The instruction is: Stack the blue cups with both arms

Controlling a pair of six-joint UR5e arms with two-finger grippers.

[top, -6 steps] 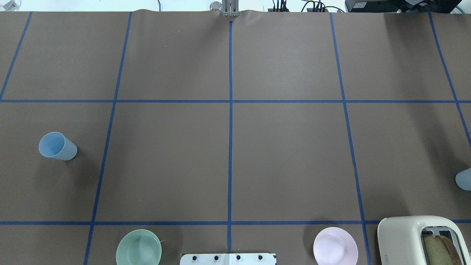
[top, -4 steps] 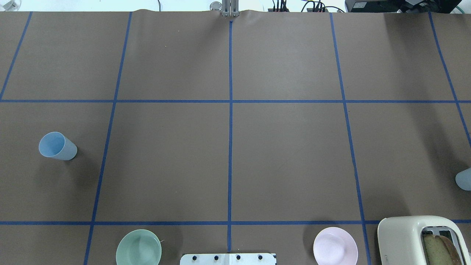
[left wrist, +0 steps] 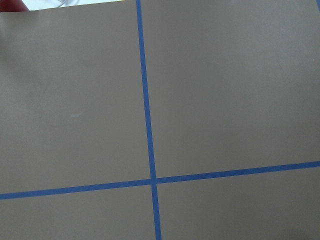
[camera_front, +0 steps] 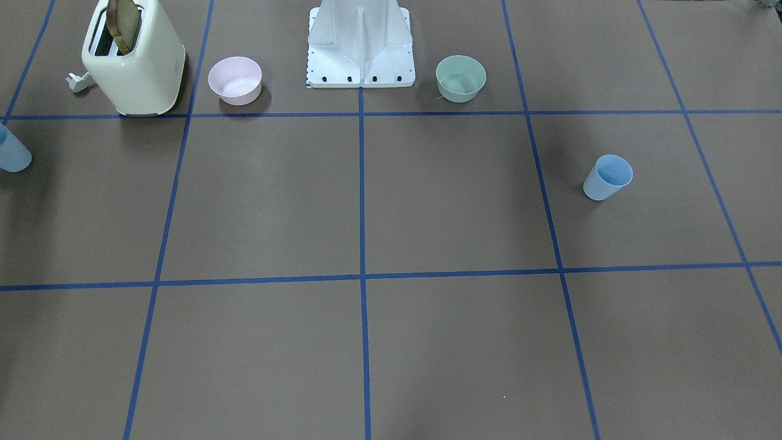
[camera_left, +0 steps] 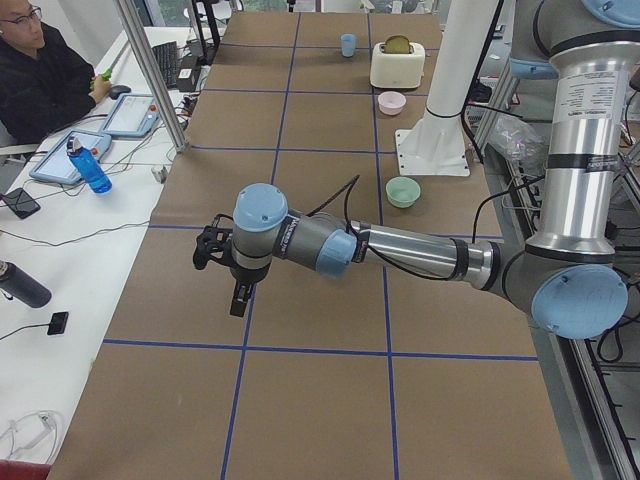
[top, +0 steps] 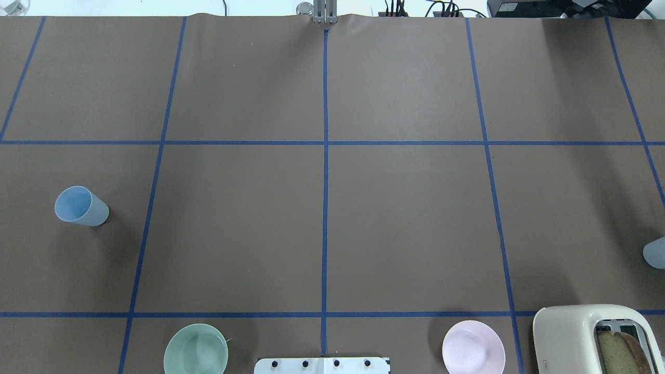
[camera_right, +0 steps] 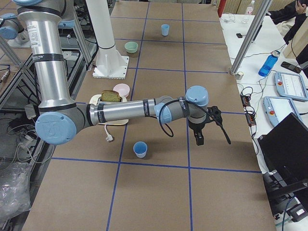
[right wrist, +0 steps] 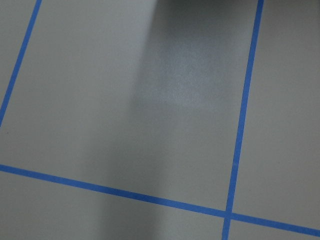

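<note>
We find the left cup [top: 81,206] upright at 9 o'clock overhead, nearest the left gripper [camera_left: 236,290]; the right cup [top: 654,254] at 3 o'clock, nearest the right gripper [camera_right: 199,136]. Finger opening: we cannot tell.

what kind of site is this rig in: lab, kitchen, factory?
Most likely a robotics lab test cell, not a kitchen: the table is papered brown with a blue tape grid, the left arm and right arm reach over it, and an operator sits alongside with control tablets.
</note>
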